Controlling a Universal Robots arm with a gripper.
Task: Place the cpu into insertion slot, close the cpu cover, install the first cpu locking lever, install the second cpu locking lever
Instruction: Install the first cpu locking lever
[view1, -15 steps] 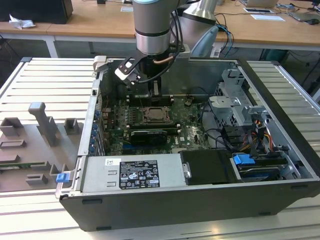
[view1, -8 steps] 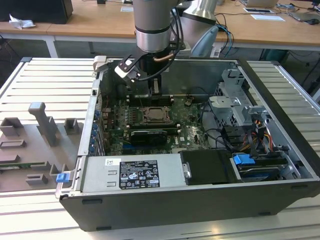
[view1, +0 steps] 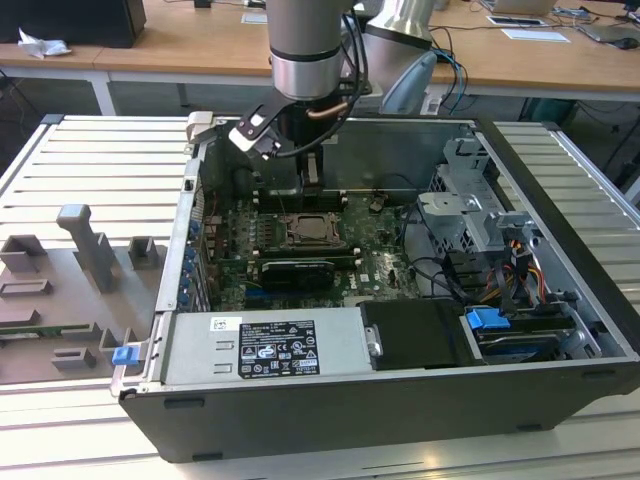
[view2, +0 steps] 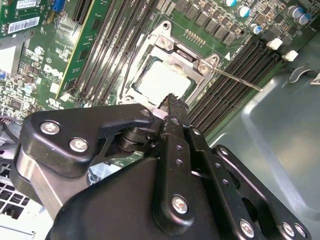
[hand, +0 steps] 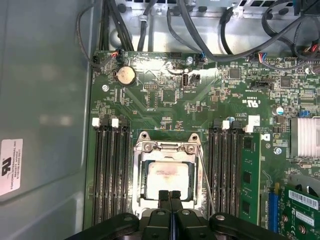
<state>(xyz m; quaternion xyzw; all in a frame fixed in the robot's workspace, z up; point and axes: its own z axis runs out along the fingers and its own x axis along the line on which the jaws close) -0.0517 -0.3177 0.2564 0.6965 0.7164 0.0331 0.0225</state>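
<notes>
Currently, note the gripper (hand: 170, 196) with jaws pressed together, holding nothing, tips poised at the rim of the cover (hand: 165, 148). Find the chip (hand: 167, 179) seated in the socket (hand: 136, 172) beneath that cover, at six o'clock from the gripper in the exterior view.

power supply label (view1: 277, 349) | case-wall sticker (hand: 10, 166) | print on both unreadable

Pale silvery cpu (hand: 167, 180) seated flat, cpu cover (hand: 137, 172) closed around it
</notes>
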